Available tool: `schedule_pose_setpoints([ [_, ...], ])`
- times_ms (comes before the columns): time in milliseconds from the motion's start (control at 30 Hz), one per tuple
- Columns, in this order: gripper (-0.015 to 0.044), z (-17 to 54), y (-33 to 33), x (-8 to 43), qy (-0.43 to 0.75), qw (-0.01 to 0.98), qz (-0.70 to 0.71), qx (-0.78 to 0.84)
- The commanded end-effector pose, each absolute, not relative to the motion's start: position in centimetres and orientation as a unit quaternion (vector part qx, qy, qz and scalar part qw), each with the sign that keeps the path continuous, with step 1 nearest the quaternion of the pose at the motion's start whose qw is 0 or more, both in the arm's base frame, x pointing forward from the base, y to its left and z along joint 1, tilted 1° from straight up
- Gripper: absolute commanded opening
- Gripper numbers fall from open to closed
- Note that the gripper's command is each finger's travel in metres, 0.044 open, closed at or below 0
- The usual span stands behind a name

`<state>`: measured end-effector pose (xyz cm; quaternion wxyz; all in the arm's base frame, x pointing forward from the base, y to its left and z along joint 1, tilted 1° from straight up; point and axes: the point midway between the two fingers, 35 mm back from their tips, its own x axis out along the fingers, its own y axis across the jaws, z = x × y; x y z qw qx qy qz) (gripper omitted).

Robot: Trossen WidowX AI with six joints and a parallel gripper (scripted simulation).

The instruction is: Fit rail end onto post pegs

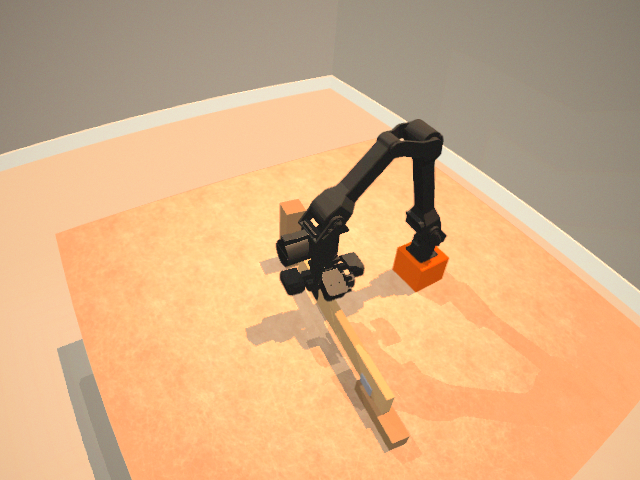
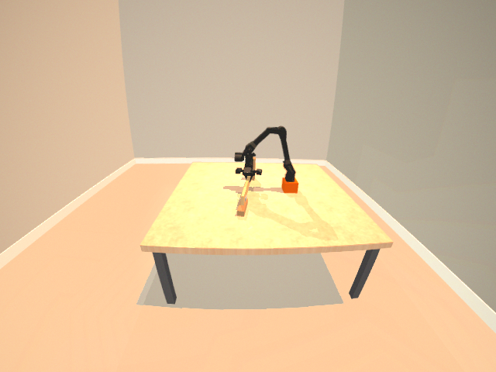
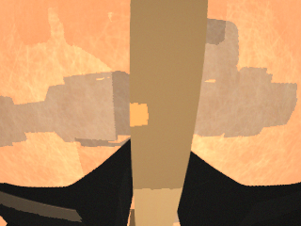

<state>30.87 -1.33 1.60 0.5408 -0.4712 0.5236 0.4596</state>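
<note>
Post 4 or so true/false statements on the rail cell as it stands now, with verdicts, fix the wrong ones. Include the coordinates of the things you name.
1. The gripper (image 1: pixel 317 297) (image 2: pixel 249 177) (image 3: pixel 152 141) is shut on the rail (image 1: pixel 356 346) (image 2: pixel 243 194) (image 3: pixel 166 71). True.
2. The arm's orange base block (image 1: pixel 417 273) (image 2: pixel 290 186) lies under the rail. False: it stands off to one side of the rail.
3. The post (image 1: pixel 290 219) (image 2: pixel 254 163) stands at the opposite end of the rail from the footboard block (image 1: pixel 398 432) (image 2: pixel 240 213). True.
4. The footboard block is taller than the post. False: the block is low and the post rises higher.
</note>
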Motion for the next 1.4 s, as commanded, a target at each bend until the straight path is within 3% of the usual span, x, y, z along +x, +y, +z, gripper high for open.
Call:
schedule_pose_setpoints([
  [0,0.0000,1.48,-1.24,30.97,0.521,0.545,0.458,-0.471],
  [1367,0.0000,1.57,-1.20,30.67,0.522,0.544,0.458,-0.471],
])
